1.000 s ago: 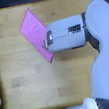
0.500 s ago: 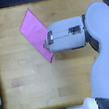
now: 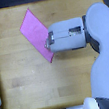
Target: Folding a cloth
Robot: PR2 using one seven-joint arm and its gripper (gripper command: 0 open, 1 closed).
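Cloth (image 3: 35, 32) is lying flat on the wooden tabletop (image 3: 24, 80), a pink-magenta sheet shaped like a long parallelogram. It is sitting in the upper middle of the board, stretching from a corner pointing toward 12 o'clock near the table's far edge down to a narrow tip pointing toward 5 o'clock.

From 3 o'clock, the white arm (image 3: 102, 43) is reaching in across the table, its bulky grey-and-white forearm housing lying level. At its end, the gripper (image 3: 48, 43) is sitting right over the lower right edge of the cloth, overlapping the fabric there. From this overhead view the fingers are blurring into a small dark patch, so I cannot tell whether they are spread, closed, or pinching the fabric.

Most of the cloth is showing uncovered toward 10 o'clock of the gripper, smooth and without visible folds.
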